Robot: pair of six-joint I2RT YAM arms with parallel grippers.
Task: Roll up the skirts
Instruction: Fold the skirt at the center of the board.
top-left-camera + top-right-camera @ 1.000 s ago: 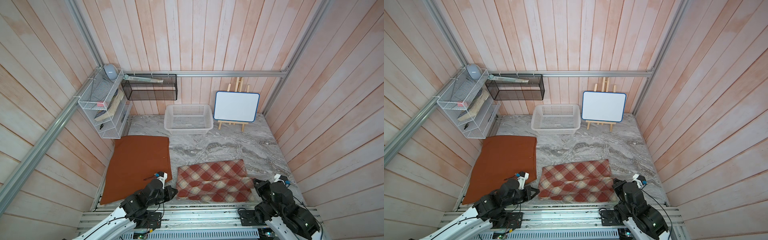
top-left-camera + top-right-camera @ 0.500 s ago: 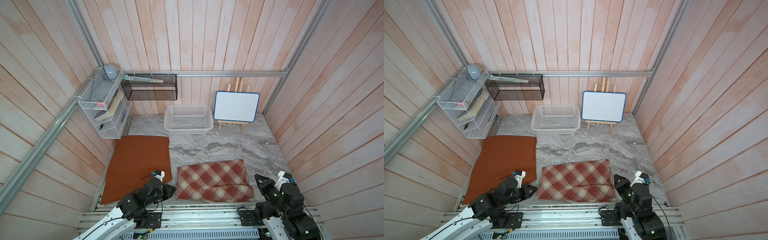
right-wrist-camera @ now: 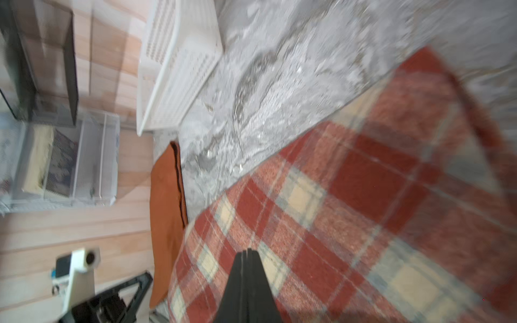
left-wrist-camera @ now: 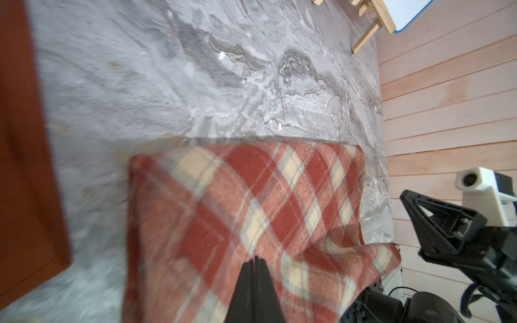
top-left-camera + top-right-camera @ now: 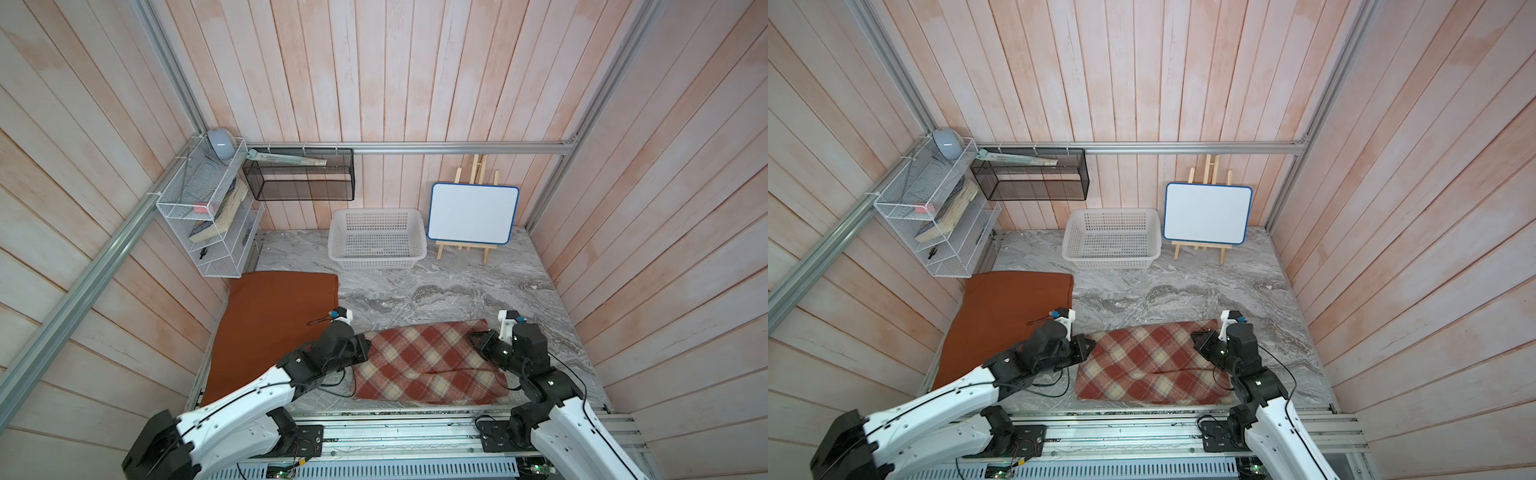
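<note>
At the near edge of the grey marbled bench, the red-and-cream plaid woolly skirt lies loosely folded beside the flat rust-orange cloth skirt, left fingers and right fingers clenched empty over its far corners, so the springy fold could flop open

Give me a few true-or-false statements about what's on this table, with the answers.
1. The white basket is empty. True.
2. The plaid skirt lies in the basket. False: it lies on the marble table, with the left gripper and the right gripper at its two ends.
3. The rust-orange skirt is rolled up. False: it lies flat.
4. Both grippers are shut. True.
5. The whiteboard stands beside the basket. True.
</note>
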